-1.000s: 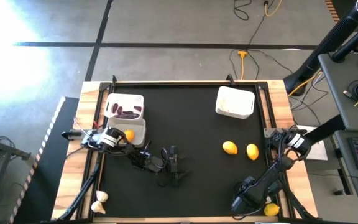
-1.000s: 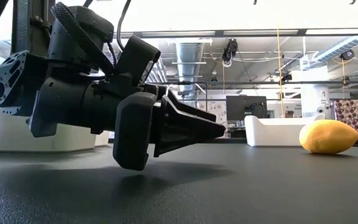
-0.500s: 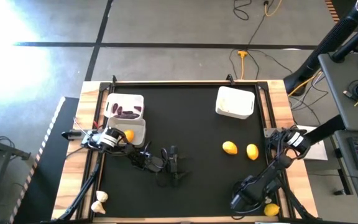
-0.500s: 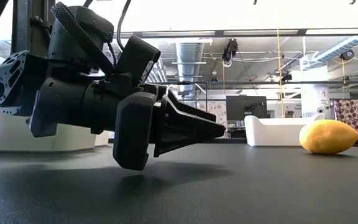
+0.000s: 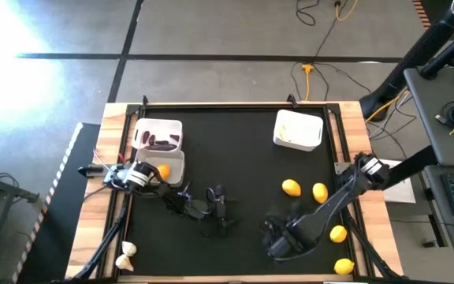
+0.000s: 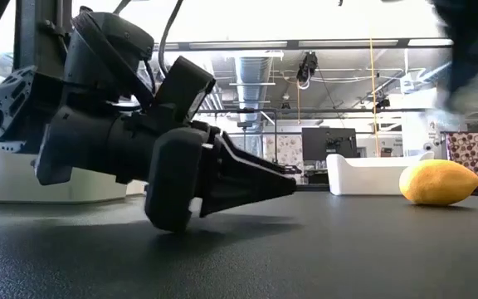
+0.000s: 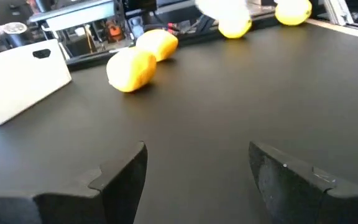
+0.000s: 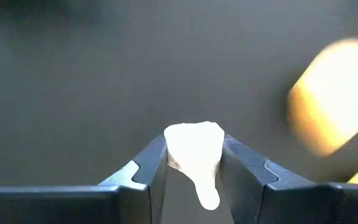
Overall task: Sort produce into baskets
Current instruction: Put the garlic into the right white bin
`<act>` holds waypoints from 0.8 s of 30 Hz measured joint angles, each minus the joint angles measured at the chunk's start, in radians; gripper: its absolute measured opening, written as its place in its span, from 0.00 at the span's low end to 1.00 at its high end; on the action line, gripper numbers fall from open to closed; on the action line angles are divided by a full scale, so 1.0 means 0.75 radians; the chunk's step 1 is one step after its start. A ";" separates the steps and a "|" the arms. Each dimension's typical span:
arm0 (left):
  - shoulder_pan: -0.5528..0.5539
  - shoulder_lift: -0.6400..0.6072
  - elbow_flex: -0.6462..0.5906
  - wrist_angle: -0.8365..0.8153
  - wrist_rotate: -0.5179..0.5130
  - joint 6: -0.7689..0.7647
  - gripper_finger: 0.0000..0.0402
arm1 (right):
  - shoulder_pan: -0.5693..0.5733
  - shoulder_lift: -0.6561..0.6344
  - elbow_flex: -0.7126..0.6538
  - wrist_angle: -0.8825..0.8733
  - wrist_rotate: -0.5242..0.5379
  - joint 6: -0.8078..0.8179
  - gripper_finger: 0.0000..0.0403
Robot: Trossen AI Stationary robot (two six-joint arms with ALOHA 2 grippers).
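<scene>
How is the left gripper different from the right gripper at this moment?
The left gripper is open and holds nothing; the right gripper is shut on a white garlic bulb. The left gripper is low over the middle of the black mat; the right gripper is nearer the loose lemons. Both have two dark fingers.

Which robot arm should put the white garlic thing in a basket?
The right arm, probably. Its right gripper is already shut on the garlic bulb. The left gripper is open and empty, low over the mat beside the left-side baskets.
</scene>
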 joint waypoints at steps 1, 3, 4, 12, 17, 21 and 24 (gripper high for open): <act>-0.008 -0.014 -0.011 -0.008 0.000 -0.002 0.65 | -0.012 -0.011 0.014 -0.051 0.140 -0.072 0.29; -0.030 -0.058 -0.039 -0.022 -0.015 -0.018 0.65 | -0.049 -0.046 0.018 -0.122 0.347 -0.193 0.29; -0.040 -0.090 -0.054 -0.024 -0.036 -0.035 0.65 | -0.076 -0.067 0.010 -0.157 0.404 -0.233 0.29; -0.091 -0.328 -0.201 -0.069 -0.097 -0.293 0.65 | -0.489 -0.400 -0.263 -0.147 0.500 -0.427 0.29; -0.110 -0.443 -0.291 -0.183 -0.085 -0.404 0.65 | -0.867 -0.650 -0.560 0.220 0.507 -0.757 0.29; -0.128 -0.524 -0.346 -0.204 -0.086 -0.498 0.65 | -1.209 -0.775 -0.806 0.651 0.358 -1.026 0.29; -0.135 -0.558 -0.385 -0.215 -0.085 -0.551 0.65 | -1.447 -0.784 -0.953 0.945 0.146 -1.196 0.29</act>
